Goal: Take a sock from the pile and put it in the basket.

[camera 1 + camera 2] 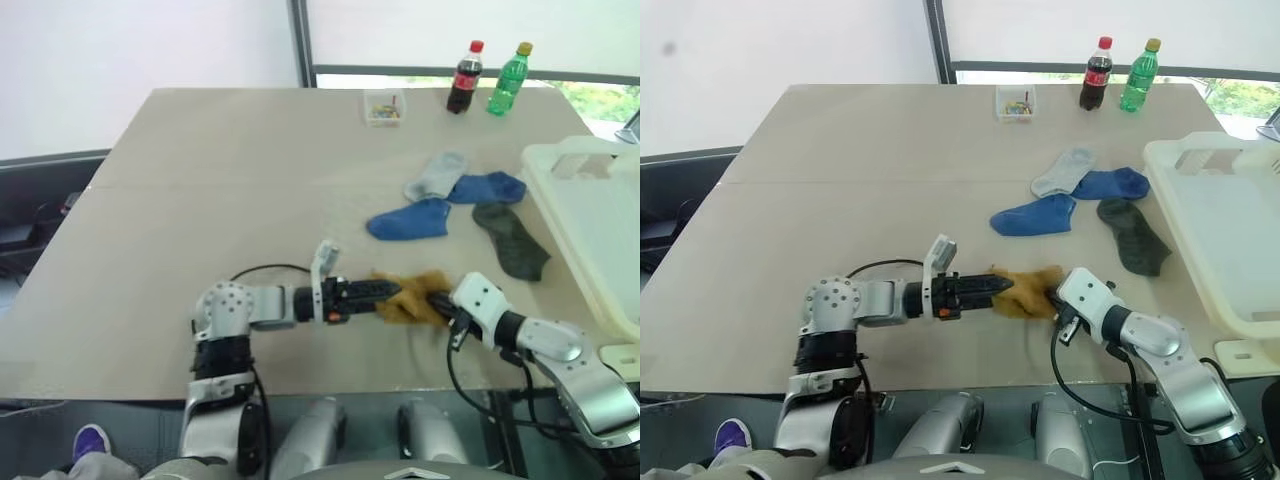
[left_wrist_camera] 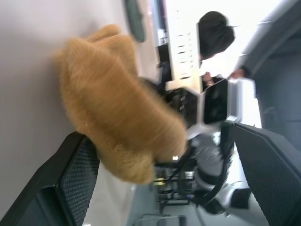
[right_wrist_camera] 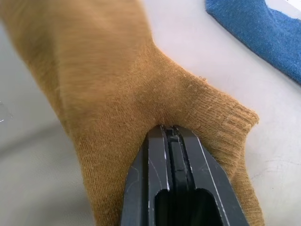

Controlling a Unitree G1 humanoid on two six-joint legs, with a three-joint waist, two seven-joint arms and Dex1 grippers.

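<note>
The big flat table [image 1: 200,200] is smooth and pale brown, and no words on anything can be read. At the table's right edge sits the basket [image 1: 590,215], a large cream-white plastic tub with a rounded rim and handle holes. The pile [image 1: 470,205] of soft socks lies near the basket: one light grey sock [image 1: 436,175], two blue socks [image 1: 410,221], and a dark grey-green sock [image 1: 512,241], all flat and floppy. The sock [image 1: 412,296] is fuzzy, mustard-yellow and bunched up, near the front edge of the table, apart from the pile and between the two arms. The right gripper [image 3: 170,129] has its two black fingers pressed together, pinching a fold of the yellow sock. The left gripper [image 1: 392,291] points sideways at the sock with its fingers [image 2: 77,169] spread wide apart, one on each side of the sock's fuzzy end, not squeezing it. At the far edge stand a dark cola bottle [image 1: 464,77] with a red cap and a green bottle [image 1: 508,79] with a yellow cap. Near them is a small clear box [image 1: 384,107] of coloured bits.
</note>
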